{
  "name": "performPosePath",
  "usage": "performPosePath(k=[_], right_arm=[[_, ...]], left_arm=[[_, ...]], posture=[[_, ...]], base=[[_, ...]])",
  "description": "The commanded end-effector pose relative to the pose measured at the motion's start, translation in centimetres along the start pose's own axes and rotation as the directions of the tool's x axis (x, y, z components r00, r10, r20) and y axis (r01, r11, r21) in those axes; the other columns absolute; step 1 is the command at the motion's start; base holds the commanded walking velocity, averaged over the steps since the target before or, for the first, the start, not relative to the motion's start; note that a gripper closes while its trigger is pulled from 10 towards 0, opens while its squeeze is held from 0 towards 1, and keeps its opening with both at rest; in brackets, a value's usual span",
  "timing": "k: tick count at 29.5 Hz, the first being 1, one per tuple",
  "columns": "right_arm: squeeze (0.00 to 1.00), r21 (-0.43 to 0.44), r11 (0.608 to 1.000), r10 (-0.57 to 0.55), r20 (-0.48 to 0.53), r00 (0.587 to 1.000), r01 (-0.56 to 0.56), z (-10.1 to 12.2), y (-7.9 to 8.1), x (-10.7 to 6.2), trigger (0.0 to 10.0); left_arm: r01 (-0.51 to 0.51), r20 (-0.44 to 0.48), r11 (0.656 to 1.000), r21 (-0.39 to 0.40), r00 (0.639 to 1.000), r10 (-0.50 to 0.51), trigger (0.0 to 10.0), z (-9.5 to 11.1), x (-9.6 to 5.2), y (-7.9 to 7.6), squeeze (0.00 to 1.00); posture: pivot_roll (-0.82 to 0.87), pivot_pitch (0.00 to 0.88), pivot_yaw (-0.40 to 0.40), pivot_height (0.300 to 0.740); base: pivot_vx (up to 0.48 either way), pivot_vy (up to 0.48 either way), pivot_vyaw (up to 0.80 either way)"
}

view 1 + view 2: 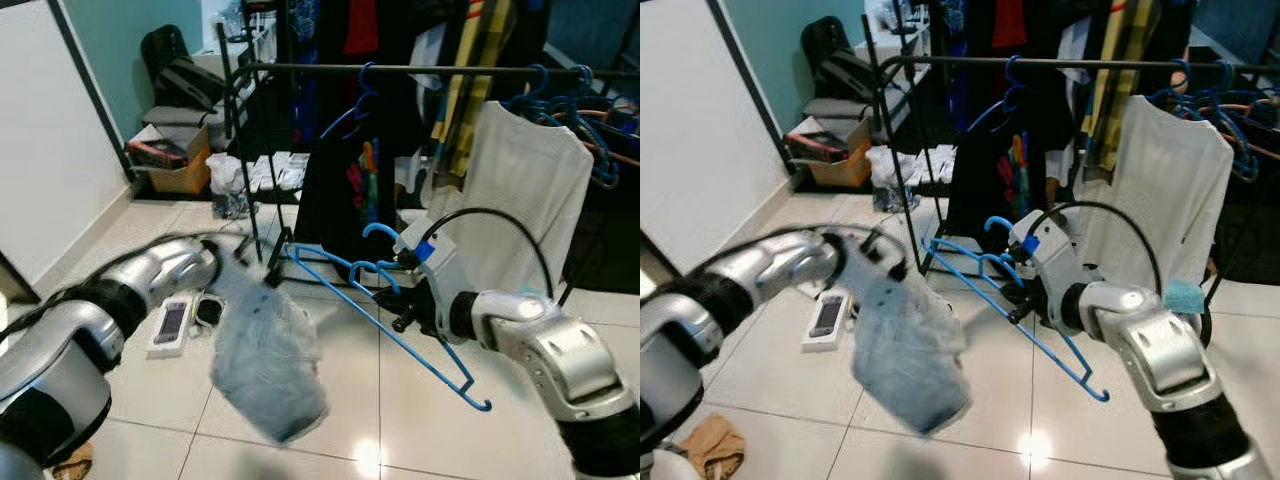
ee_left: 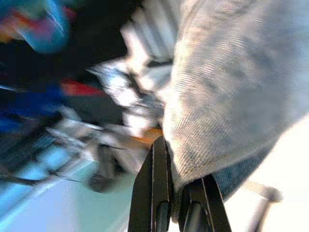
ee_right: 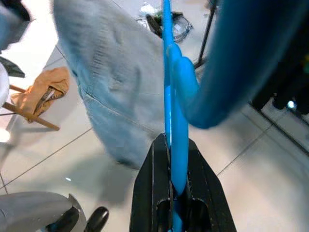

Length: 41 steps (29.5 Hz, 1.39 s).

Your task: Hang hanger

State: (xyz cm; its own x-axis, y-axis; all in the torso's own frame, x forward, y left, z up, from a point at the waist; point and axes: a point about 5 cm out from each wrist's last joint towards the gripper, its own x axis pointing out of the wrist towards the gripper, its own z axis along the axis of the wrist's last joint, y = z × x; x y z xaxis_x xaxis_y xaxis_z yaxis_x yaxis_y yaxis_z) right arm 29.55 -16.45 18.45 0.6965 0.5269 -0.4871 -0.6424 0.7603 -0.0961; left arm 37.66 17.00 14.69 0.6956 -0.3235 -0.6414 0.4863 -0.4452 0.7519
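**A:** Right wrist view: right gripper (image 3: 170,193) fingers clamped on the blue hanger (image 1: 400,320), held tilted in the air below the clothes rail (image 1: 440,70).

**B:** Yep. Left gripper (image 2: 176,203) fingers pinched together on a pale denim garment (image 1: 268,360), dangling over the tiled floor (image 1: 330,440). Blurry though.

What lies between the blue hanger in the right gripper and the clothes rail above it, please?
In the left eye view, open air with a hanging black garment behind lies between the blue hanger and the clothes rail; nothing links them.
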Motion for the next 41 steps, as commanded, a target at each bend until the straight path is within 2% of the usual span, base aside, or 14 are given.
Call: performPosePath(k=[1,7,10,12,14,15,16,17,26,28,32,35,37,41], right_arm=[[0.0,0.019,0.998,-0.055,0.01,0.998,0.054,-0.7,-0.8,0.4,10.0],[0.0,0.05,0.993,-0.106,-0.075,0.991,0.11,-3.8,-1.5,1.0,10.0],[0.0,0.084,0.991,-0.097,-0.125,0.987,0.108,-6.1,-1.3,1.6,10.0],[0.0,0.084,0.991,-0.097,-0.125,0.987,0.108,-6.1,-1.3,1.6,10.0],[0.0,0.091,0.986,-0.121,-0.164,0.979,0.137,-7.8,-1.5,2.4,10.0],[0.0,0.091,0.986,-0.121,-0.164,0.979,0.137,-7.8,-1.5,2.4,10.0],[0.0,0.101,0.983,-0.137,-0.177,0.975,0.156,-8.7,-1.6,2.7,10.0],[0.0,0.101,0.98,-0.148,-0.187,0.971,0.169,-9.4,-1.6,2.9,10.0],[0.0,0.099,0.973,-0.182,-0.214,0.96,0.207,-11.9,-1.3,3.7,10.0],[0.0,0.121,0.969,-0.182,-0.229,0.956,0.214,-13.0,-0.7,4.2,10.0],[0.0,0.124,0.968,-0.182,-0.243,0.953,0.217,-13.8,-0.3,4.4,10.0],[0.0,0.123,0.968,-0.185,-0.244,0.952,0.219,-14.0,-0.2,4.5,10.0],[0.0,0.104,0.969,-0.196,-0.24,0.951,0.226,-13.8,-0.4,4.5,10.0],[0.0,0.089,0.969,-0.203,-0.235,0.951,0.229,-13.7,-0.6,4.5,10.0]], left_arm=[[0.091,-0.08,0.983,-0.161,0.991,-0.105,10.0,-1.6,0.0,-2.8,0.0],[0.275,-0.16,0.886,-0.374,0.922,-0.354,10.0,-2.4,-0.2,-11.7,0.0],[0.322,-0.114,0.717,-0.619,0.866,-0.487,10.0,-1.2,-0.6,-17.4,0.0],[0.322,-0.114,0.717,-0.619,0.866,-0.487,10.0,-1.2,-0.6,-17.4,0.0],[0.293,-0.056,0.555,-0.778,0.848,-0.527,10.0,0.1,-0.7,-19.9,0.0],[0.293,-0.056,0.555,-0.778,0.848,-0.527,10.0,0.1,-0.7,-19.9,0.0],[0.252,-0.012,0.422,-0.871,0.848,-0.53,10.0,0.9,-0.7,-21.0,0.0],[0.267,0.003,0.404,-0.875,0.837,-0.547,10.0,1.6,-0.7,-21.9,0.0],[0.255,-0.104,0.737,-0.626,0.909,-0.403,10.0,0.8,0.6,-17.8,0.0],[0.166,-0.146,0.85,-0.5,0.951,-0.272,10.0,-0.4,1.1,-13.8,0.0],[0.08,-0.131,0.873,-0.481,0.978,-0.162,10.0,-0.6,1.4,-10.5,0.0],[-0.006,-0.121,0.81,-0.586,0.989,-0.08,10.0,-0.8,1.5,-8.4,0.0],[-0.137,-0.372,0.696,-0.705,0.907,-0.198,10.0,-4.4,-0.4,-11.3,0.0],[-0.017,-0.486,0.712,-0.702,0.742,-0.461,10.0,-6.2,-3.4,-17.0,0.0]], posture=[[-0.08,0.0,0.129,0.74],[-0.08,0.0,0.128,0.74],[-0.07,0.0,0.127,0.74],[-0.07,0.0,0.127,0.74],[-0.06,0.0,0.129,0.74],[-0.06,0.0,0.129,0.74],[-0.06,0.0,0.13,0.74],[-0.07,0.0,0.131,0.74],[-0.06,0.0,0.132,0.74],[-0.05,0.0,0.127,0.74],[-0.05,0.0,0.125,0.74],[-0.06,0.0,0.127,0.74],[-0.07,0.0,0.13,0.74],[-0.07,0.0,0.137,0.74]], base=[[0.0,0.0,0.0],[0.0,0.0,0.0],[0.0,0.0,0.0],[0.0,0.0,0.0],[0.0,0.0,0.0],[0.0,0.0,0.0],[0.0,0.0,0.0],[0.0,0.0,0.0],[0.0,0.0,0.0],[0.0,0.0,0.0],[0.0,0.0,0.0],[0.0,0.0,0.0],[0.0,0.0,0.0],[0.0,0.0,0.0]])
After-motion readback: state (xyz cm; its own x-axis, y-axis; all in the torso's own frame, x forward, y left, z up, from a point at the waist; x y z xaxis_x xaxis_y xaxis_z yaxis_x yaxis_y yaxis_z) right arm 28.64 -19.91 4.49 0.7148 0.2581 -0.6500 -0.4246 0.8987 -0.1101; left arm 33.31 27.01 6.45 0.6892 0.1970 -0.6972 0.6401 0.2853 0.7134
